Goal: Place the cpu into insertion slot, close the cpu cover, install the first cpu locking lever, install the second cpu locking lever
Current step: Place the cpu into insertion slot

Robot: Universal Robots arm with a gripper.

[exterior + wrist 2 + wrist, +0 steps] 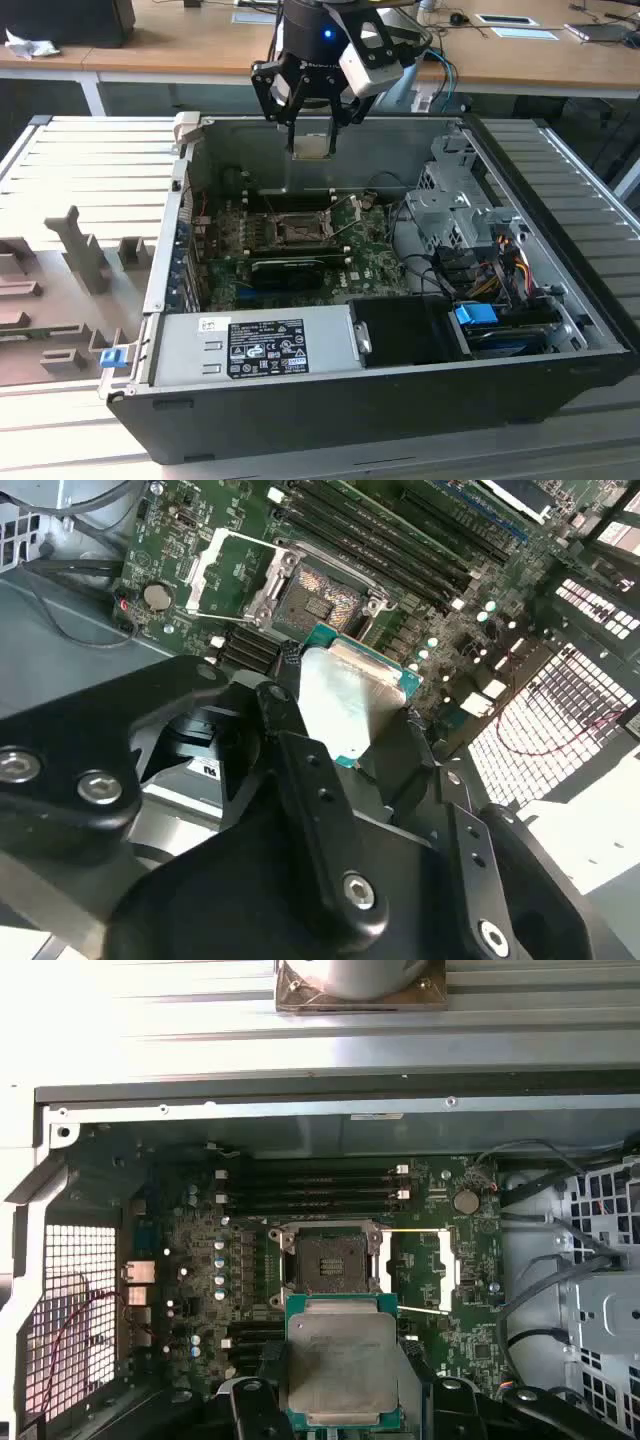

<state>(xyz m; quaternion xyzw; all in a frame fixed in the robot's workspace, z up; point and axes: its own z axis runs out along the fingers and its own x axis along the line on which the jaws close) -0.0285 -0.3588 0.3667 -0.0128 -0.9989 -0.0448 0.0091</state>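
My gripper (pixel 312 142) hangs over the back of the open computer case, shut on the cpu (pixel 312 147), a flat square chip with a silver-grey top. In both wrist views the cpu (pixel 342 1358) (pixel 352 702) sits between the black fingers (pixel 252 1408) (pixel 292 712), held in the air above the motherboard. The insertion slot (pixel 325 1258) (pixel 318 595) (pixel 297 232) lies open and bare below and a little ahead of the chip. The cpu cover (pixel 420 1270) (pixel 232 572) is flipped open beside the slot. A thin locking lever (pixel 420 1310) stands raised along the cover's edge.
Memory slots (pixel 320 1190) run along the far side of the slot. A drive cage (pixel 450 210) and loose cables (pixel 500 262) fill the case on the exterior view's right. The power supply (pixel 255 345) lies along the near wall. A grey foam tray (pixel 60 290) lies outside at the left.
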